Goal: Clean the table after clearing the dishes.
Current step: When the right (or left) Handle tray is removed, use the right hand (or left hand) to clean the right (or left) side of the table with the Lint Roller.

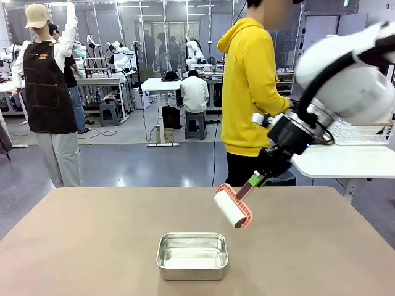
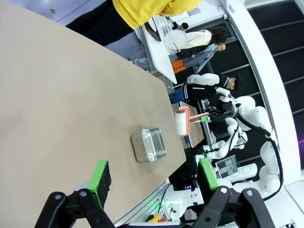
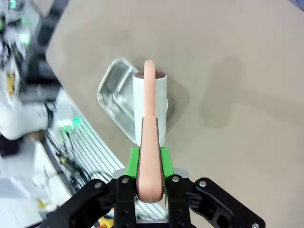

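Observation:
The beige-brown table [image 1: 86, 246] spreads across the front view. My right gripper [image 1: 261, 177] is shut on the coral handle of a lint roller [image 1: 232, 207], which hangs tilted a little above the table, behind the steel pan. In the right wrist view the roller [image 3: 150, 102] points away from my right gripper [image 3: 148, 164] over the table [image 3: 228, 71]. My left gripper [image 2: 154, 178] is open, high above the table [image 2: 71, 95], with nothing between its green pads. The dishes are out of view.
A small steel pan [image 1: 192, 254] sits near the table's front middle, also seen as the pan [image 2: 148, 145] and the pan [image 3: 115, 97]. A person in a yellow hoodie [image 1: 250, 92] stands at the far edge. A white side table [image 1: 339, 161] is at the right.

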